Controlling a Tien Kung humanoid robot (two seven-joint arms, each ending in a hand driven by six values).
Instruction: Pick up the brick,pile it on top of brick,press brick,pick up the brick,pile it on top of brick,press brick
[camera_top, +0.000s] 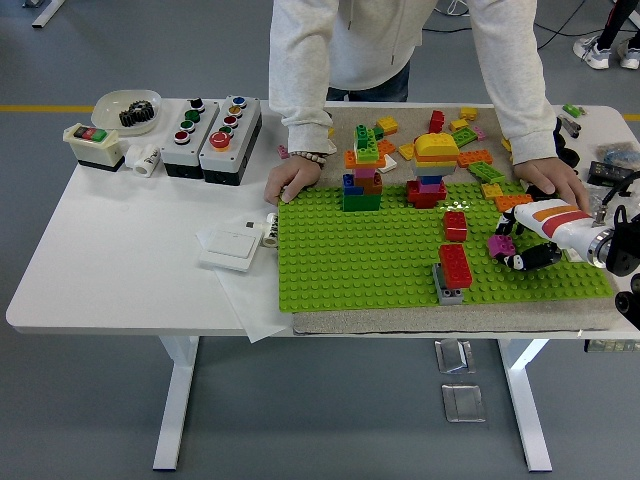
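My right hand (512, 246) reaches in from the right edge over the green baseplate (360, 260), its black fingers (527, 261) curled on a small magenta brick (501, 246) just above the studs. To its left a red brick (455, 265) sits on top of a grey brick (449, 292) near the plate's front edge. A smaller red brick (455, 226) stands alone behind them. Two taller stacks rise at the plate's far edge: a green, orange and blue stack (362, 176) and a yellow-topped stack (432, 166). No left arm shows.
A person stands at the far side with one hand (291, 181) on the plate's far left corner and the other hand (550, 180) at its far right. Loose bricks (470, 150) lie behind the plate. Button boxes (212, 127), a bowl (126, 108) and a white switch (232, 246) sit left.
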